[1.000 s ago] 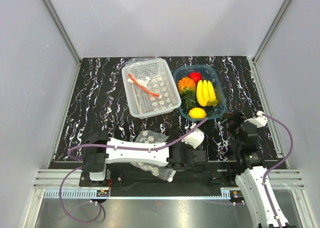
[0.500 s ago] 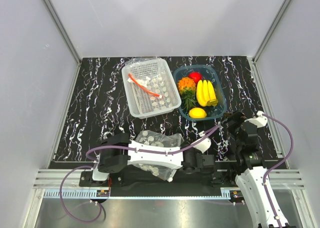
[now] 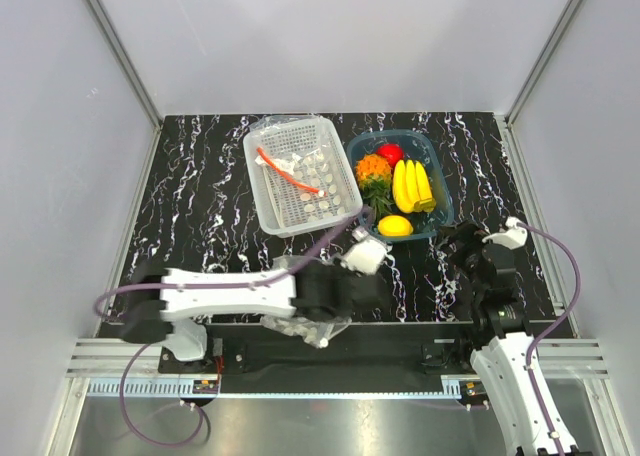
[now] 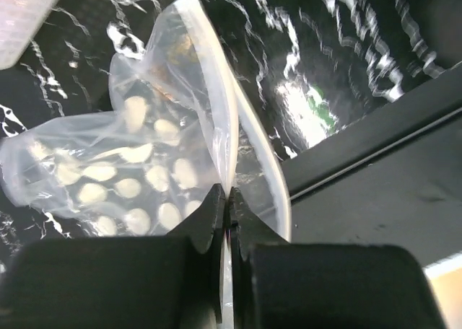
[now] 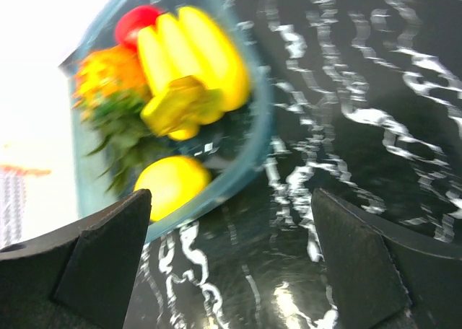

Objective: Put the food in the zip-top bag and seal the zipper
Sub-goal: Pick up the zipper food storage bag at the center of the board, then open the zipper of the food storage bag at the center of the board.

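Note:
The zip-top bag (image 4: pixel 130 170), clear with white dots, lies crumpled at the table's near edge, partly under my left arm (image 3: pixel 230 291). My left gripper (image 4: pixel 227 197) is shut on one lip of its mouth, and the white zipper (image 4: pixel 215 91) runs up from the jaws. The food sits in a blue tub (image 3: pixel 440 191): an orange piece with green leaves (image 3: pixel 373 168), a red fruit (image 3: pixel 390 153), a banana bunch (image 3: pixel 412 184) and a lemon (image 3: pixel 395 226). My right gripper (image 5: pixel 231 195) stands open and empty just short of the tub's near rim (image 5: pixel 249 159), with the lemon (image 5: pixel 170 185) ahead on its left.
A white perforated basket (image 3: pixel 262 191) stands left of the tub, holding more dotted plastic and a red strip. The black marbled table (image 3: pixel 200 206) ends in a dark drop-off on the bag's near side. Grey walls enclose three sides.
My left gripper has closed on the bag's mouth edge and its arm has swung back left, wrist now towards the tub. The right gripper edged slightly towards the tub.

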Controlling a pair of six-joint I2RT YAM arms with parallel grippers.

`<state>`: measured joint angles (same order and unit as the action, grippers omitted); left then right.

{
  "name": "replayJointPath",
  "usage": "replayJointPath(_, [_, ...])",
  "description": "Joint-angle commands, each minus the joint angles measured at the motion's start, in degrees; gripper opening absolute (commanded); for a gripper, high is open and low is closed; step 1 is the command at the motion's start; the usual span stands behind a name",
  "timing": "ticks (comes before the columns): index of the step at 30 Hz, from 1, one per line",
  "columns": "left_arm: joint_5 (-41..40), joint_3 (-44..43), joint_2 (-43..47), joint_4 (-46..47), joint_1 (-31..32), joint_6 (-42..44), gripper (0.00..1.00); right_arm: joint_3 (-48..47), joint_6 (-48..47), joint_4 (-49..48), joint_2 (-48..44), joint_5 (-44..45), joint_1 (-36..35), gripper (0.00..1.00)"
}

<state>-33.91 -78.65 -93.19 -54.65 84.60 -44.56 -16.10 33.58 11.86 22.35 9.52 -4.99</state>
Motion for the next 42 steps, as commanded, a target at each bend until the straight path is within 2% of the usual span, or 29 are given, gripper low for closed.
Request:
replayJointPath(1, [3.58, 6.03, 9.15, 7.26, -3.82, 2.54, 0.00, -0.52, -4.48, -7.00, 0.68, -12.90, -0.28, 1.00])
replayJointPath(5, [4.64, 9.56, 15.04, 8.42, -6.63, 3.42, 0.00, 0.28, -5.37, -14.39, 3.04, -25.75, -0.19, 0.96])
replayJointPath(7, [4.82, 10.97, 17.51, 8.51, -7.51, 3.60, 0.00, -1.12, -4.84, -15.63, 6.19, -31.11, -0.28, 0.90])
replayJointPath(13, [6.40, 15.10, 22.52, 10.97, -11.29, 4.21, 0.00, -10.42, -2.21, -9.60, 16.13, -43.94, -1.15, 0.89])
replayJointPath(16, [6.67, 15.72, 23.49, 11.76, -12.96, 4.65, 0.00, -14.21, -0.45, -6.16, 18.42, -46.43, -3.43, 0.88])
replayJointPath(20, [7.28, 15.72, 23.32, 12.64, -14.63, 5.53, 0.00, -17.38, -0.01, -2.11, 20.71, -41.70, -12.82, 0.87])
replayJointPath(24, [7.90, 15.28, 21.91, 13.17, -15.51, 6.50, 0.00, -17.83, -0.19, -1.84, 24.14, -36.25, -17.84, 0.84])
replayJointPath(30, [8.68, 15.99, 22.43, 14.66, -16.92, 6.85, 0.00, -17.30, 2.89, -6.40, 29.24, -34.84, -23.73, 0.83])
replayJointPath(34, [8.86, 15.55, 22.52, 14.40, -17.01, 7.11, 0.00, -17.92, 4.12, -8.42, 33.01, -29.84, -31.28, 0.84])
replayJointPath(42, [9.04, 14.85, 24.28, 13.52, -17.01, 7.29, 0.00, -20.54, 6.58, -13.61, 42.59, -21.75, -41.05, 0.82])
